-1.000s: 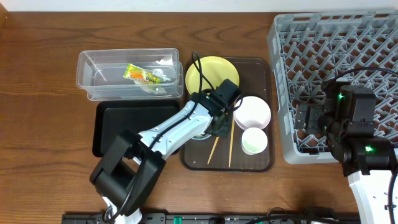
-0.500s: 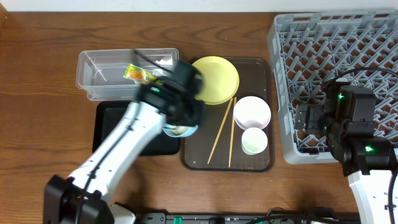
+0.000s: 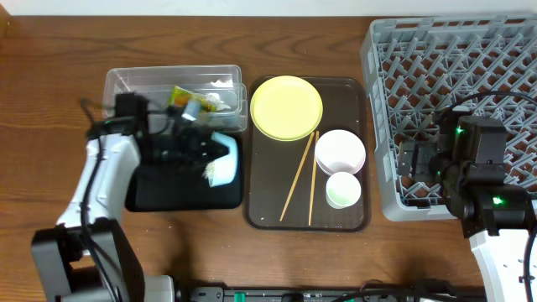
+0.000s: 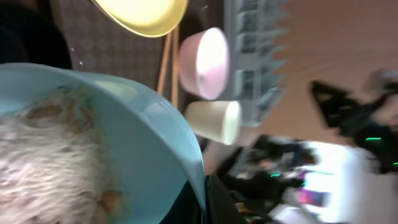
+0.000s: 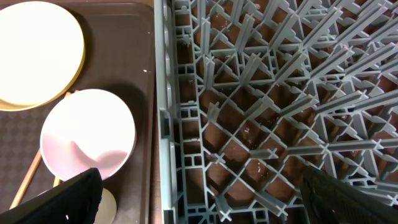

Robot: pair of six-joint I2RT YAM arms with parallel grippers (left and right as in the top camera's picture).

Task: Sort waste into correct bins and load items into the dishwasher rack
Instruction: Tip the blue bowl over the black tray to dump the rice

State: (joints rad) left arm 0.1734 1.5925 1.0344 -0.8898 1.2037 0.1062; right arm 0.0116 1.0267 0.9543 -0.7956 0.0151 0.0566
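Left fingers [image 4: 216, 202] were clamped on the bowl [image 3: 222, 151] rim. The bowl was tipped steeply, mouth toward the black tray [image 3: 168, 197] just below them, rice [image 3: 213, 173] at its lower lip. Right fingers [image 5: 68, 199] were spread wide, gripping nothing, over the rack [image 3: 436, 67]. Chopsticks [image 3: 295, 189] lay between the two arms' fingers, long axis roughly front-to-back.

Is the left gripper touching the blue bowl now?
Touching. Left wrist view: the blue bowl rim sits against a finger; overhead, the left gripper holds it tilted over the black tray.
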